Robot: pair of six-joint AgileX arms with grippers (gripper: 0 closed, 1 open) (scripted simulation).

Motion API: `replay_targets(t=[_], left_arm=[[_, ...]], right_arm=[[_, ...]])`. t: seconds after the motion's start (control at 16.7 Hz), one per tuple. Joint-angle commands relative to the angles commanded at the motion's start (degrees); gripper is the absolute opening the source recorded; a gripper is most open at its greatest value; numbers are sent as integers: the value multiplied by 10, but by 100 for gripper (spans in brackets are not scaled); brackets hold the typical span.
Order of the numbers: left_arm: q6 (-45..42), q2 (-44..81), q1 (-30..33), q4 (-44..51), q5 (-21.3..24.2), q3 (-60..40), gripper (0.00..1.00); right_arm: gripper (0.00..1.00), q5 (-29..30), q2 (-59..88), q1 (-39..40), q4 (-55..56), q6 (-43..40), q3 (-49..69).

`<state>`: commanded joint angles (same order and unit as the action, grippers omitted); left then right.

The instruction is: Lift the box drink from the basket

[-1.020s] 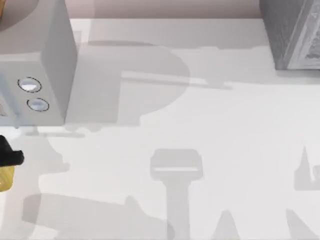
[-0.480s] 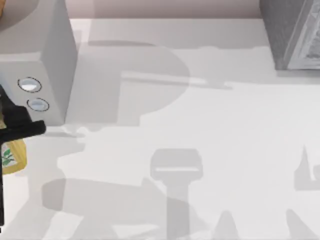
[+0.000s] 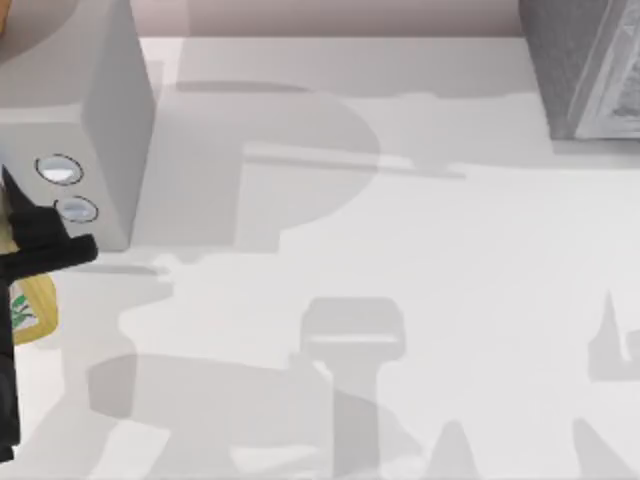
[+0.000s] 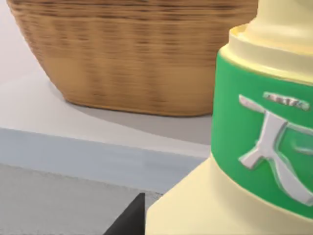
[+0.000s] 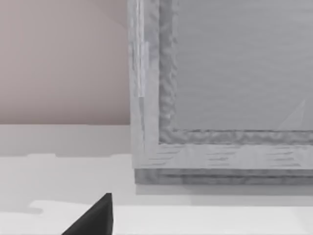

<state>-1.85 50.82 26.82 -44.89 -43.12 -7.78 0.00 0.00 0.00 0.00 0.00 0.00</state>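
Landmark: grey appliance (image 3: 70, 130) with two round knobs (image 3: 60, 170), at the top view's left edge.

Top view: left gripper (image 3: 30, 262) is a black shape just in front of the appliance's knob face, overlapping its lower corner. Box drink (image 3: 30, 310), yellow with green print, sits right under that black shape, in front of the appliance, partly cut off by the frame edge. Gripper looks to be on the carton, but whether its fingers are together, apart or clamped I cannot tell. White table (image 3: 400, 260) spreads to the right of the appliance, carrying arm shadows. A second grey textured block (image 3: 590, 70) stands well apart from the appliance, at the far right corner.

Left wrist view adds what the top view lacks: box drink (image 4: 254, 147) very close, cream-yellow body with a green band and a white raised mark. Behind it a woven basket (image 4: 132, 54) rests on a pale grey surface (image 4: 73, 132); the carton is outside the basket, nearer the camera. One black fingertip (image 4: 128, 220) shows just beside the carton's base; contact unclear.

Right wrist view: right arm parked near the far grey textured block (image 5: 220, 88), well apart from the appliance. Only a black fingertip (image 5: 95, 218) visible over the table (image 5: 58, 147); finger state cannot tell.
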Motion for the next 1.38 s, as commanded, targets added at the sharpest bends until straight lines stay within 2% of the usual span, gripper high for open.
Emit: replay_targets(t=[0.24, 0.84, 1.2, 1.38], left_arm=[[2, 61, -12, -62, 14, 0, 0], [3, 328, -84, -332, 90, 7, 0], [3, 351, -93, -357, 99, 6, 0], [3, 351, -93, -357, 99, 6, 23]], right_arm=[[100, 0, 0, 0, 0, 0, 0], [100, 0, 0, 0, 0, 0, 0], [100, 0, 0, 0, 0, 0, 0], [100, 0, 0, 0, 0, 0, 0]])
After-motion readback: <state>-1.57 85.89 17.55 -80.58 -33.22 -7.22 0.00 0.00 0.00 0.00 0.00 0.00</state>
